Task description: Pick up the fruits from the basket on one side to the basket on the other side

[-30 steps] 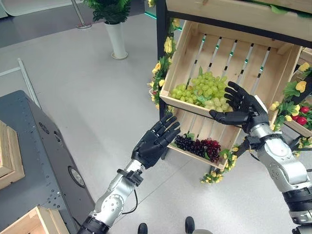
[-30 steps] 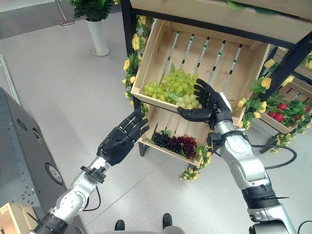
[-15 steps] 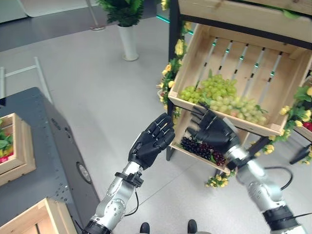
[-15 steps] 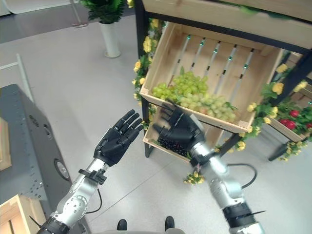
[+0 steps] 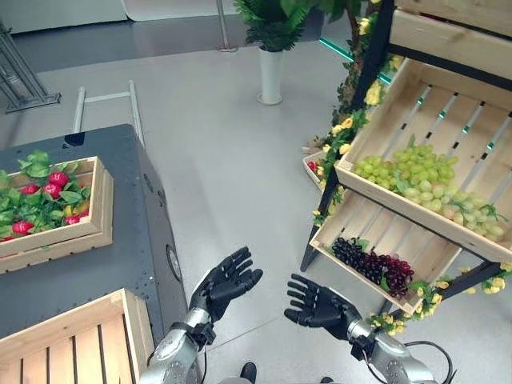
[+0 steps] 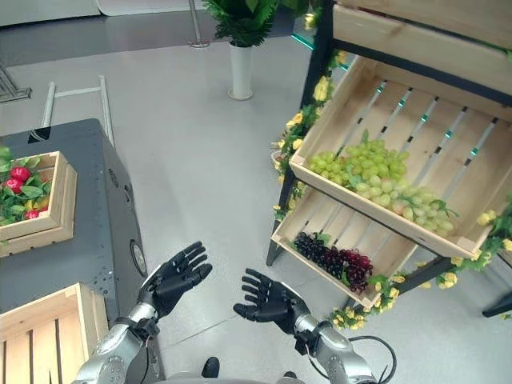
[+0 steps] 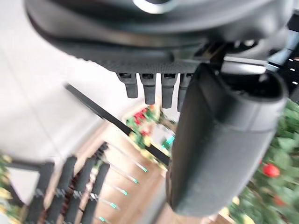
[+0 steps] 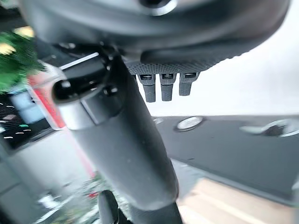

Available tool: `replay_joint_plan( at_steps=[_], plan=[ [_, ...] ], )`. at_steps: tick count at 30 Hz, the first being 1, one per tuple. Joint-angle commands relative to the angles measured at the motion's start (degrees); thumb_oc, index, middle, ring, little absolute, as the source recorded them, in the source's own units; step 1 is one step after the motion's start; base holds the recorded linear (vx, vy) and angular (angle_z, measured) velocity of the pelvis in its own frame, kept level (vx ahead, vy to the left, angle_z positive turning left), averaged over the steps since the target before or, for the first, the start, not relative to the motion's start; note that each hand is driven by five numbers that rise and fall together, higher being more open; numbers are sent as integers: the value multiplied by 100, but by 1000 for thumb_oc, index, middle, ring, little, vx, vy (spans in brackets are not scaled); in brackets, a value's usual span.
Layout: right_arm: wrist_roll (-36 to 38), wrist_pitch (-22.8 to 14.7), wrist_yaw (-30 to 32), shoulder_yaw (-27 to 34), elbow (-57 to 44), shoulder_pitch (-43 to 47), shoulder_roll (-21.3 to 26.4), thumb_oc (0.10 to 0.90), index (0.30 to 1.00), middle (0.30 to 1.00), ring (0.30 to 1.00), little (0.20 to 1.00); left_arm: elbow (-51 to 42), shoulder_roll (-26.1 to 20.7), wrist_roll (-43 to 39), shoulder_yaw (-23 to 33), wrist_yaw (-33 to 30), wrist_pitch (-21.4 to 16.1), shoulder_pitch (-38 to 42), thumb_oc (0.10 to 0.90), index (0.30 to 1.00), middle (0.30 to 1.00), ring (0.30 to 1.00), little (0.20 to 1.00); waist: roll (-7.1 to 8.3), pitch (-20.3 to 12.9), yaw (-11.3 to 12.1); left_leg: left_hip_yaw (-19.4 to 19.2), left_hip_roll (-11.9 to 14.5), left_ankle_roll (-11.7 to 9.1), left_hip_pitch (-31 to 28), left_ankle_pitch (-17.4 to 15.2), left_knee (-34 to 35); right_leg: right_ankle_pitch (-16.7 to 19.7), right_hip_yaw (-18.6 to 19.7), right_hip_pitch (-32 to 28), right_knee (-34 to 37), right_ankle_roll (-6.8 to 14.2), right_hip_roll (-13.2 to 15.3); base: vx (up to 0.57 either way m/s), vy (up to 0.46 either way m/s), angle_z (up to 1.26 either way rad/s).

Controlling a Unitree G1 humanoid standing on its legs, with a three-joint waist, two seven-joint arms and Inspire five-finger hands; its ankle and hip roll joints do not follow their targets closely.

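Observation:
A bunch of green grapes lies in the upper tilted wooden crate of the shelf on the right. Dark grapes lie in the lower crate beneath it. My left hand and right hand hover high over the floor, between the grey table and the shelf. Both are open with spread fingers and hold nothing. The left thumb and right thumb stand straight in the wrist views. A bare wooden crate sits on the table at lower left.
On the grey table another crate holds red fruits among green leaves. A potted plant stands on the floor at the back. Yellow flowers trim the shelf's black frame. A small box sits by the shelf foot.
The camera has swung left, bringing the table and its crates into view. My right hand has come away from the green grapes, down but still high over the floor, holding nothing. The left hand has sunk lower.

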State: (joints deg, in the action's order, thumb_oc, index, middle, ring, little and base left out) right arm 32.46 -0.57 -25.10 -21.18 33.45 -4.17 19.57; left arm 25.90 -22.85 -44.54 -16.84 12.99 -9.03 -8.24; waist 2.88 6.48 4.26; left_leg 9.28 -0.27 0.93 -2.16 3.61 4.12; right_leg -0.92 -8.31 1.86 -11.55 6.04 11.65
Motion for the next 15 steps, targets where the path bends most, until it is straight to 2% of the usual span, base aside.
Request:
replay_joint_plan(
  at_steps=[1, 3, 4, 6, 7, 8, 11, 15],
  plan=[
    [-475, -386, 138, 8, -39, 214, 23, 800, 900, 900, 900, 900, -37, 173, 277, 8, 316, -250, 424, 800, 900, 900, 900, 900, -47, -120, 29, -144, -446, 498, 111, -145, -45, 744, 389, 280, -149, 46, -370, 61, -165, 49],
    [-807, -296, 269, 51, 706, 241, -57, 800, 900, 900, 900, 900, 608, 387, 150, -10, 430, -136, 505, 800, 900, 900, 900, 900, -11, -172, -1, -64, -461, 454, 147, -158, -55, 657, 549, 185, 567, 4, -462, 66, -233, 47],
    [-992, -392, 269, 115, 1244, 285, -105, 800, 900, 900, 900, 900, 997, 535, 205, 36, 444, -133, 576, 800, 900, 900, 900, 900, 3, -184, -14, -28, -471, 407, 174, -180, -46, 808, 718, 165, 1038, 40, -499, 48, -278, 42],
    [-1067, -409, 78, 166, 1731, 370, -173, 800, 900, 900, 900, 900, 1334, 659, 277, 50, 488, -160, 682, 800, 900, 900, 900, 900, 18, -189, -31, 34, -483, 380, 210, -204, -46, 1010, 921, 245, 1339, 75, -540, 27, -297, 47],
    [-1162, -459, 69, 214, 2090, 435, -238, 800, 900, 900, 900, 900, 1699, 740, 453, 72, 553, -269, 830, 800, 900, 900, 900, 900, 19, -188, -72, 115, -483, 366, 247, -234, -60, 1104, 1148, 392, 1428, 65, -632, 12, -325, 35],
    [-1153, -419, 131, 228, 2205, 463, -266, 800, 900, 900, 900, 900, 1807, 760, 546, 73, 586, -267, 894, 800, 900, 900, 900, 900, 21, -181, -91, 134, -479, 361, 269, -261, -94, 1080, 1218, 458, 1371, 49, -683, 23, -347, 20],
    [-1130, -321, 468, 287, 2459, 514, -314, 800, 900, 900, 900, 900, 2114, 870, 871, -4, 569, -267, 1006, 800, 900, 900, 900, 900, 53, -159, -116, 166, -433, 294, 348, -310, -278, 990, 1284, 302, 1452, -45, -779, 68, -345, 40],
    [-1265, -140, 565, 432, 2453, 416, -363, 800, 900, 900, 900, 900, 2444, 931, 878, -11, 461, -267, 1096, 800, 900, 900, 900, 900, 89, -222, -180, -2, -152, 105, 381, -255, -392, 859, 1110, 13, 1651, -209, -883, 76, -333, 19]
  ],
)
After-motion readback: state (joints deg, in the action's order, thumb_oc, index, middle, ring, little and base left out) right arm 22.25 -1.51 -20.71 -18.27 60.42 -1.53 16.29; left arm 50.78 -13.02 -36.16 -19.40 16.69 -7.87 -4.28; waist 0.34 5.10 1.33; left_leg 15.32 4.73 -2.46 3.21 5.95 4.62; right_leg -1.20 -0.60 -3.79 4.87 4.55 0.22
